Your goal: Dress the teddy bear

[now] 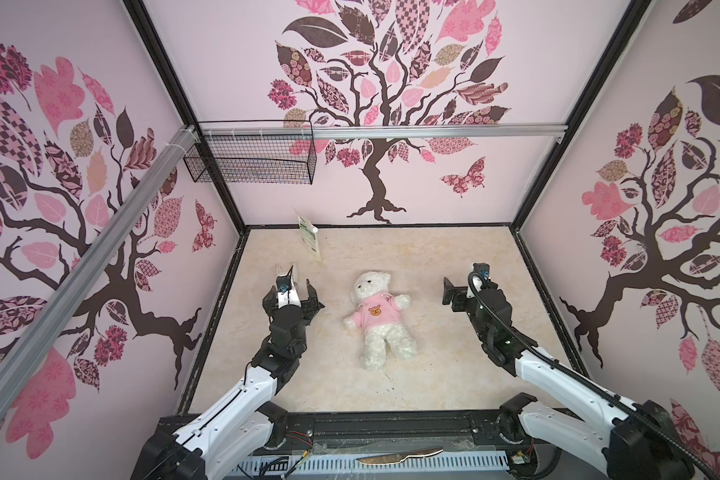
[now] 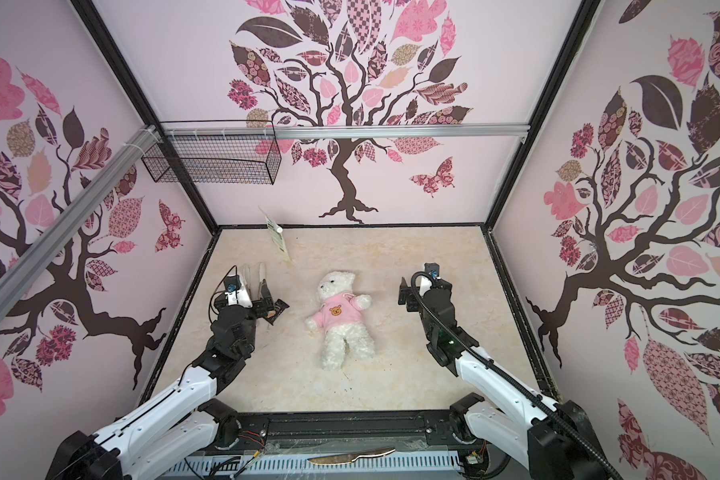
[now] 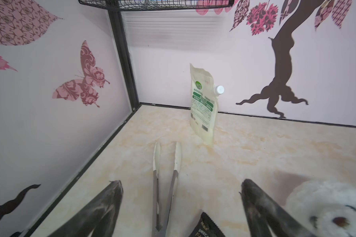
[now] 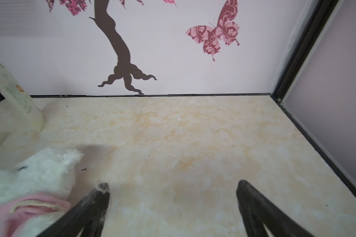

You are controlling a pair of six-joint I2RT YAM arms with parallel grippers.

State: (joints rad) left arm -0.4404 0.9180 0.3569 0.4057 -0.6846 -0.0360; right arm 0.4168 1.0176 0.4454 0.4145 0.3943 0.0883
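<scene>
The teddy bear [image 1: 380,340] lies on its back in the middle of the cream marbled table [image 1: 433,257], head toward the back wall and legs toward the arm bases, roughly midway between the two grippers and touched by neither. It wears a pink hoodie [image 1: 374,314] with an orange bear-face patch on the chest. In both top views the garment covers the torso, a white paw sticks out of the sleeve on the right of the view, and the other sleeve ends with a white paw showing too. White legs and head are bare.

The left gripper [image 3: 180,181] hangs just left of the bear's head with its jaws spread wide and nothing pinched. In the left wrist view metal tongs [image 3: 167,184] with cream tips lie flat on the table under the gap, clear of both fingers [image 3: 111,197], and a corner of a black packet [image 3: 206,225] shows beside them. The bear's face fills that view's edge next to one finger.

The right gripper [image 4: 172,183] hangs to the right of the bear, jaws likewise released wide and empty, bare table between its fingers [image 4: 253,197].

A pale spouted pouch [image 1: 309,240] with green print stands near the back wall. A black wire basket [image 1: 250,160] hangs from the rail in the back-left corner. A bronze-coloured knife [image 1: 400,455] rests on the front ledge
</scene>
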